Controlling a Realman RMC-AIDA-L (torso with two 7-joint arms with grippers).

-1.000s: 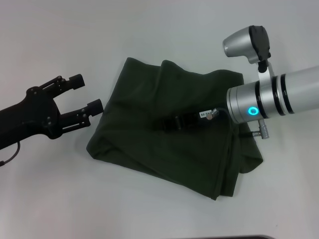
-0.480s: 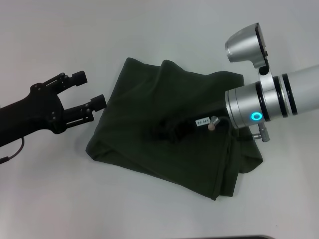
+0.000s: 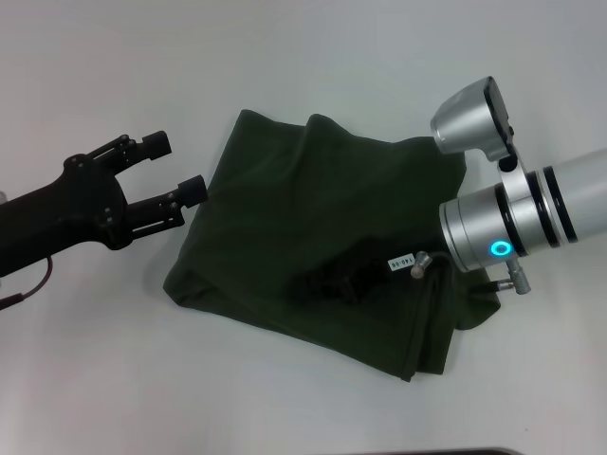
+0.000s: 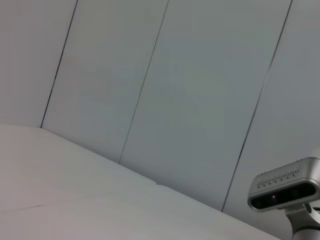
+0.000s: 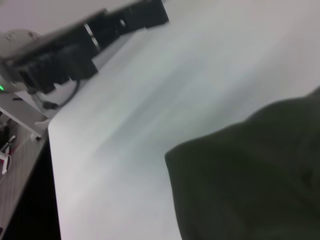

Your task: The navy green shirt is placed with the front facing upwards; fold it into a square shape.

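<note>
Left fingers (image 3: 176, 167) spread, empty, beside folded shirt (image 3: 313, 227), right fingers (image 3: 327, 282) over shirt, spread unclear

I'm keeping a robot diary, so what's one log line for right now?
navy green shirt: folded, rumpled on table | left gripper: open, at shirt's edge | right gripper: over shirt's middle

A blurred corner of the dark green shirt (image 5: 255, 180) lies rumpled on a pale surface (image 5: 150, 125), while the other arm's black claw (image 5: 100, 35) sits well apart from the cloth, near the surface's far edge.
</note>
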